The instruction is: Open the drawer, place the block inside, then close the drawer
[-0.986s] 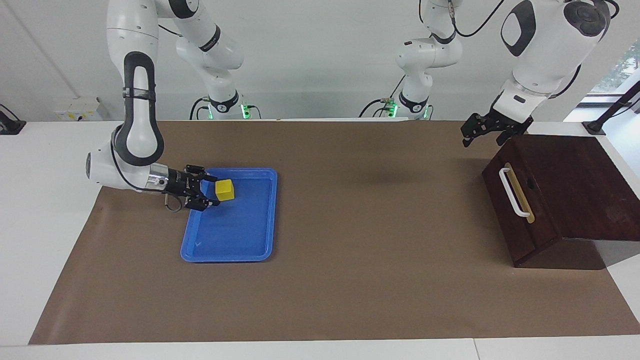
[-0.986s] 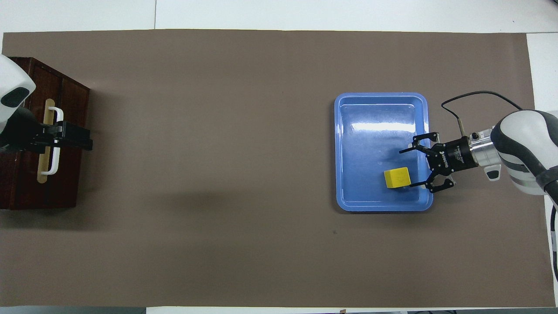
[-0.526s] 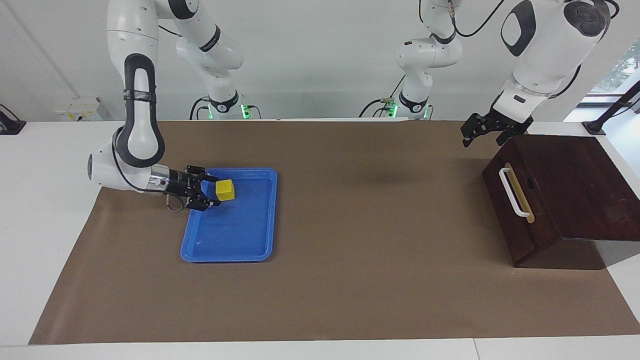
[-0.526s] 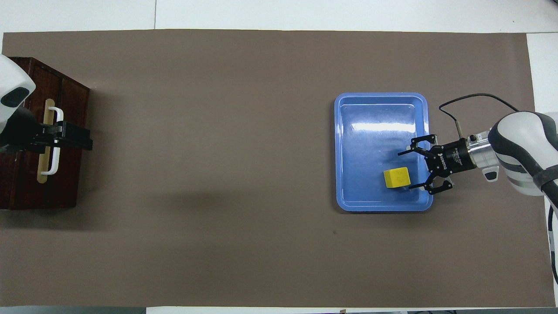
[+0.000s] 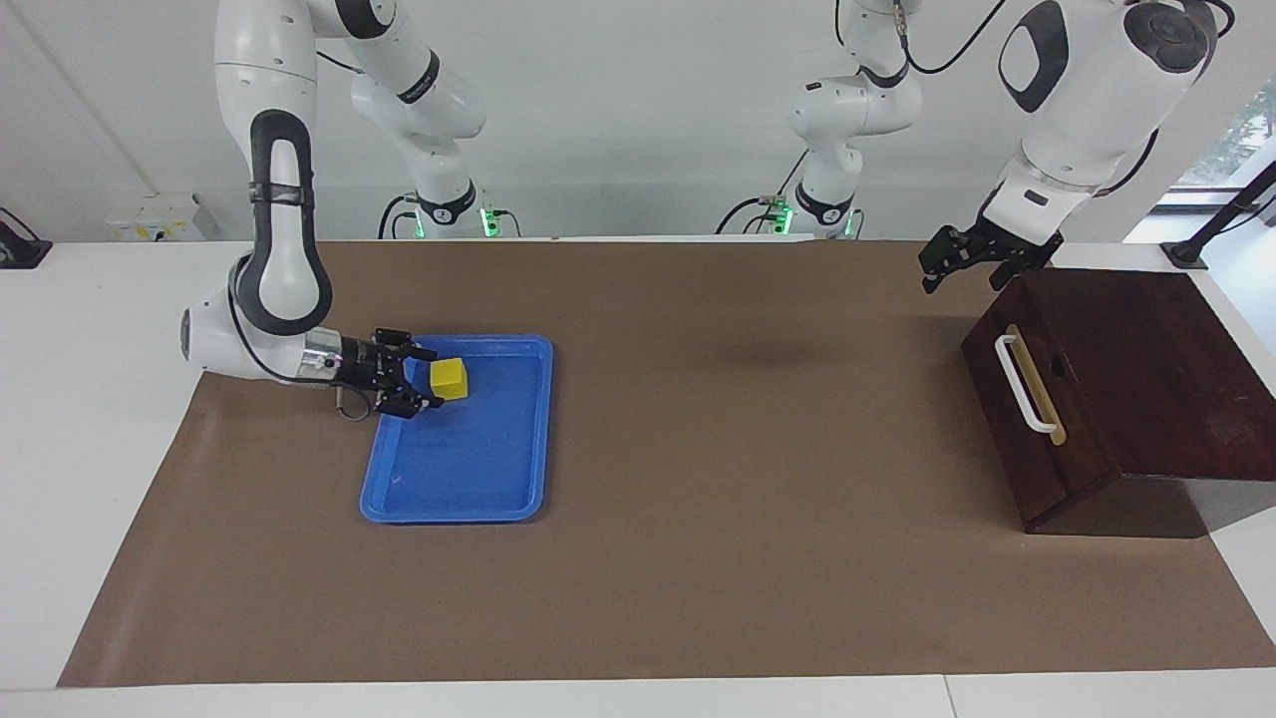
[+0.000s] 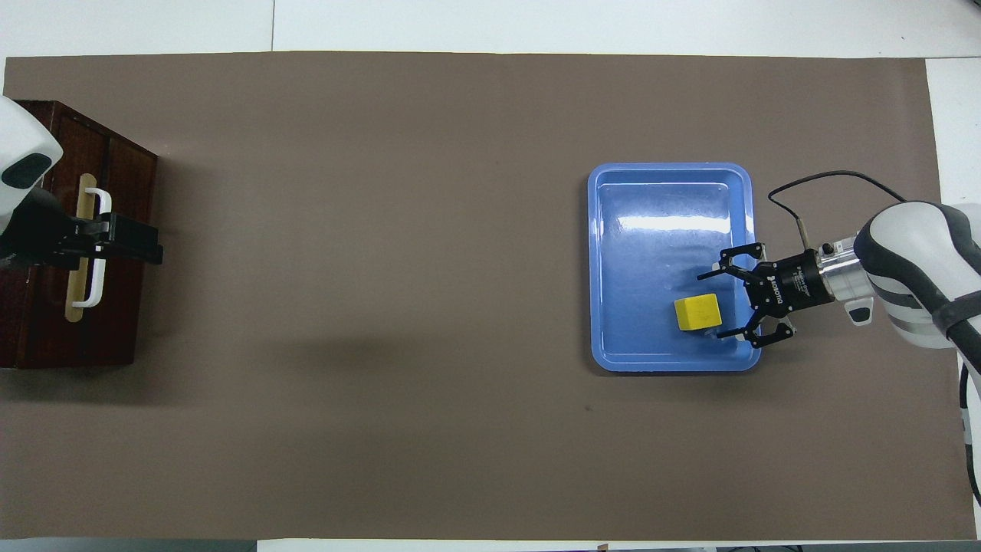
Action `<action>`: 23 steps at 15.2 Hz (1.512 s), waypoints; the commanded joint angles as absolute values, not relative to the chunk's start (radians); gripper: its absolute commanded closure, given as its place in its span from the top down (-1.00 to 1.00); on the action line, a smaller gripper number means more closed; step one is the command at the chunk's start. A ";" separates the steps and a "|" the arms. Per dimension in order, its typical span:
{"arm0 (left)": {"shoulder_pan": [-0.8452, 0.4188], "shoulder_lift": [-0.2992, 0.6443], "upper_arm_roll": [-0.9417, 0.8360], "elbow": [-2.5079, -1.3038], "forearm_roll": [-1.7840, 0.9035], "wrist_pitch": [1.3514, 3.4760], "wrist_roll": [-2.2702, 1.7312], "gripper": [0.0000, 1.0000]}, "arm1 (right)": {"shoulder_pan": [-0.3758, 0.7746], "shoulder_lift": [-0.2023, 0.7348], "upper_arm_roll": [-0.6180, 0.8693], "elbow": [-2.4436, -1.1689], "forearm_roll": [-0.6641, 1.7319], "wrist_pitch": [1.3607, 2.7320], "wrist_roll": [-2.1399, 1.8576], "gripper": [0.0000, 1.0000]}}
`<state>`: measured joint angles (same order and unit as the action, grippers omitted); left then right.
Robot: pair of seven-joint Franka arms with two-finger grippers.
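Note:
The yellow block (image 5: pixel 449 379) (image 6: pixel 697 312) lies in the blue tray (image 5: pixel 454 515) (image 6: pixel 667 168), in the part nearer to the robots. My right gripper (image 5: pixel 434 379) (image 6: pixel 709 307) is low over the tray's rim, lying sideways and open, and the block's edge sits just inside its fingertips. At the left arm's end stands the dark brown drawer (image 5: pixel 1037 439) (image 6: pixel 115 322), shut, with its white handle (image 5: pixel 1022 384) (image 6: pixel 96 291). My left gripper (image 5: pixel 962 284) (image 6: pixel 149 244) hangs open in the air above the drawer's front, holding nothing.
Brown paper (image 5: pixel 748 449) covers the table between tray and drawer. The table's white edges (image 5: pixel 90 329) show around it. A cable (image 6: pixel 835 178) loops from the right wrist beside the tray.
My right gripper has edged slightly nearer to the robots and closer onto the block, still open. The left arm, block and drawer have not moved.

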<state>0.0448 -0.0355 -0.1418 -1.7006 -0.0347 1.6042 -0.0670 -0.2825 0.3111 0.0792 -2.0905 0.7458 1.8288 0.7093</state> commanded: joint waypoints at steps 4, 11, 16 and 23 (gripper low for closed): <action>0.048 -0.038 -0.140 -1.697 -0.048 1.597 -0.060 1.00 | -0.302 0.298 0.089 -2.111 0.782 1.838 0.670 0.96; 0.037 -0.038 -0.143 -1.695 -0.048 1.597 -0.061 1.00 | -0.302 0.298 0.087 -2.106 0.782 1.838 0.680 -0.60; -0.052 -0.037 -0.150 -1.741 0.157 1.678 -0.090 1.00 | -0.302 0.301 0.089 -2.092 0.784 1.838 0.699 -1.00; -0.083 0.044 -0.152 -1.899 0.507 1.853 -0.264 1.00 | -0.288 0.295 0.097 -1.965 0.782 1.784 0.831 -1.00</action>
<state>-0.0783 0.0265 -0.1598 -1.8474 0.4050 1.7854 -0.2131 -0.2813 0.3061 0.0849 -2.0172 0.7633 1.8223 0.7662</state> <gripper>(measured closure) 0.000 0.449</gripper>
